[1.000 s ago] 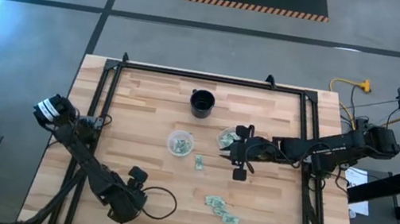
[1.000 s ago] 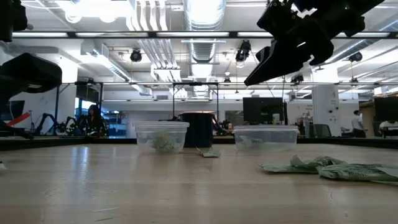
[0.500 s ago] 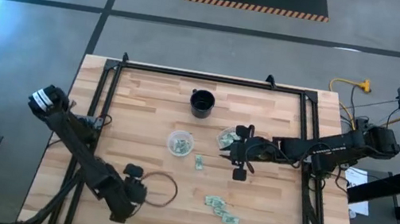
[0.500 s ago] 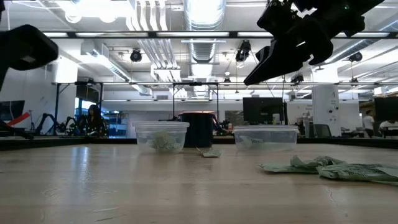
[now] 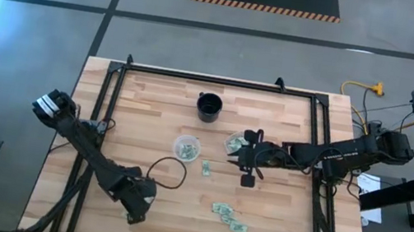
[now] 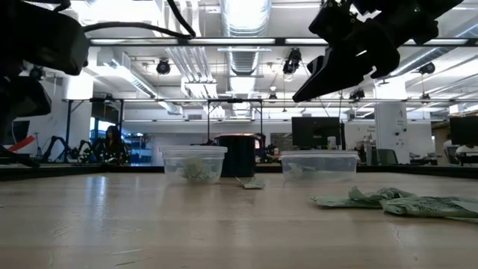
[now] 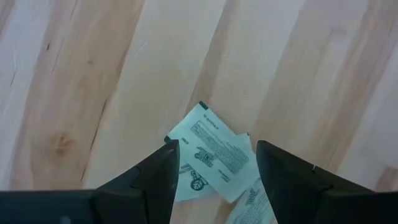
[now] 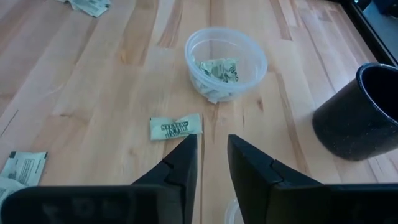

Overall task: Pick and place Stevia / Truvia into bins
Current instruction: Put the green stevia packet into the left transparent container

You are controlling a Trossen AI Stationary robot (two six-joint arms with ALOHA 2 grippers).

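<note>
Green-and-white sweetener packets lie flat on the wooden table: one alone (image 5: 205, 167) and a small pile (image 5: 229, 215) nearer the near edge. Two clear cups (image 5: 186, 147) (image 5: 236, 143) stand mid-table, each with packets inside. My right gripper (image 5: 248, 162) hovers above the table beside the right clear cup, its fingers a little apart and empty (image 8: 210, 155). My left gripper (image 5: 136, 205) is over the near-left part of the table, open; in its wrist view packets (image 7: 214, 152) lie on the wood between its spread fingers, untouched.
A black round cup (image 5: 209, 106) stands toward the far edge, behind the clear cups. A black metal frame (image 5: 221, 81) runs along the table's far edge and sides. A cable loop (image 5: 169, 172) hangs off the left arm. Bare wood lies to the near left and far right.
My left arm has raised its gripper a little, with hardly any sideways movement; its cable loop has moved with it. In the low view it now looms larger at upper left.
</note>
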